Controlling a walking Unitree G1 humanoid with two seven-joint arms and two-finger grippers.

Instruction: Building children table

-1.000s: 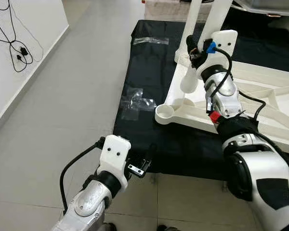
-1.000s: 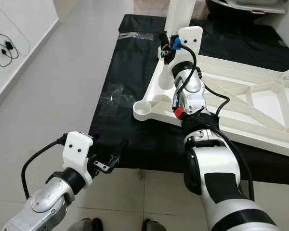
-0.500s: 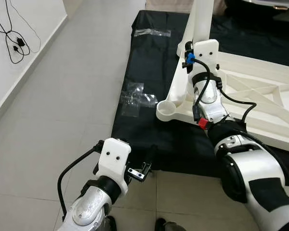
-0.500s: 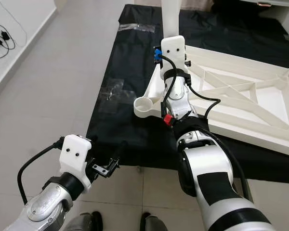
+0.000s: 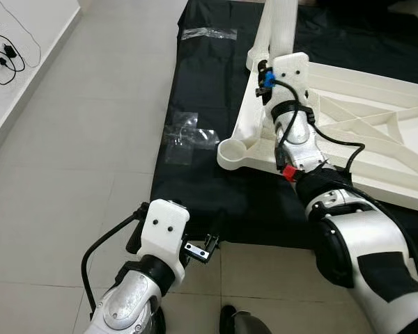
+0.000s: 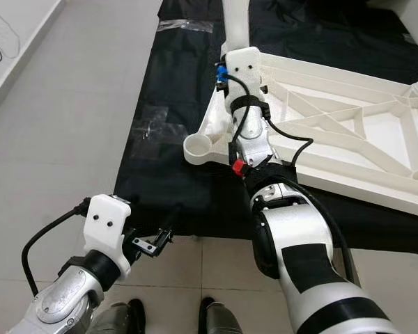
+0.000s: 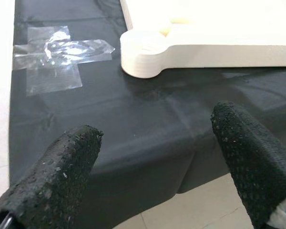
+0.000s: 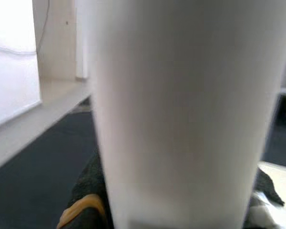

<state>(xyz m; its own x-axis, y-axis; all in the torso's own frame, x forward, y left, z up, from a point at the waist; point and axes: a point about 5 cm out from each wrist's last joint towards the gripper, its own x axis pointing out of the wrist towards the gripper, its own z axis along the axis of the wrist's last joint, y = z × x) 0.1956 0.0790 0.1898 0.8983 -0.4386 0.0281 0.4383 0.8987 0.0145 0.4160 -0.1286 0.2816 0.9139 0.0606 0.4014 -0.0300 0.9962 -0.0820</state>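
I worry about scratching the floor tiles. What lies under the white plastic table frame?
The white plastic table frame lies upside down on a black sheet spread over a raised table, above the grey tiled floor. What is beneath its middle is hidden.

The head cameras look steeply down from above, facing forward toward 12 o'clock; both share the black mat point(image 5: 195, 90) and white tabletop frame point(image 6: 348, 132). The left wrist camera skims low over that mat toward the frame's round socket point(image 7: 143, 50). The right wrist camera presses close against a white leg point(image 8: 181, 114).

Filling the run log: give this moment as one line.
right gripper: shut on table leg | leg upright at tabletop corner | left gripper: open, idle above black mat edge
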